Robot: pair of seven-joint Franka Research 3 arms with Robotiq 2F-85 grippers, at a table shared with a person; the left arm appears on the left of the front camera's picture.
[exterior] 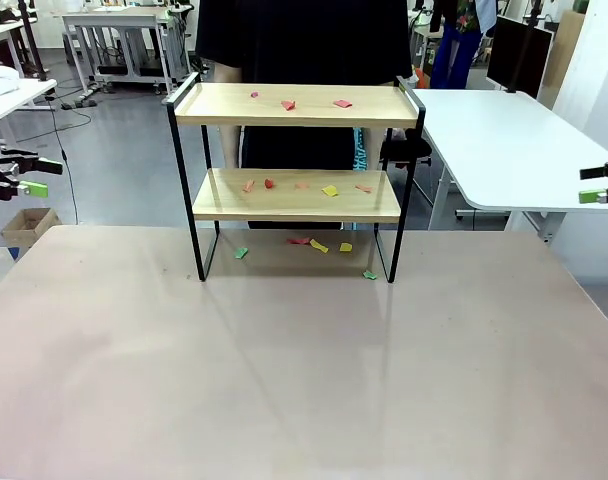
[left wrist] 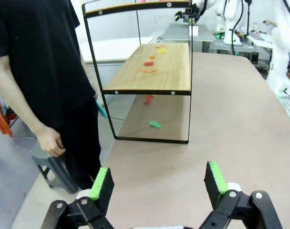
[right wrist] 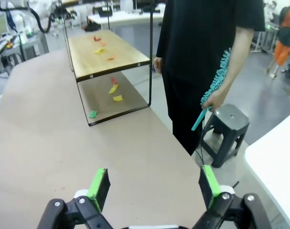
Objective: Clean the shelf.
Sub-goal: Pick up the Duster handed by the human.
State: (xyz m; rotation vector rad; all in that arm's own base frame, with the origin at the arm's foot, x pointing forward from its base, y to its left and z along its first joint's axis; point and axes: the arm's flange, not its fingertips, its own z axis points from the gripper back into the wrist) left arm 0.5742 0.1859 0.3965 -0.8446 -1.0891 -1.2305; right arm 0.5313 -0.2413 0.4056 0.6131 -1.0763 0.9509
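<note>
Front view: scraps [exterior: 329, 190] litter the shelf [exterior: 224, 203]; both jaws stand wide open, empty.

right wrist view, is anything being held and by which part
The right pincer is open and empty; the person's hand grips the teal duster by its handle.

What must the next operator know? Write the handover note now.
Open and empty: left end effector and right end effector, both held clear of the shelf.
The shelf stands upright at the far side of the table.
Coloured scraps lie on its top board, on its lower board and on the table beneath.
The person behind it holds a teal duster.
Done: nothing visible.
Left: clear all scraps.
</note>
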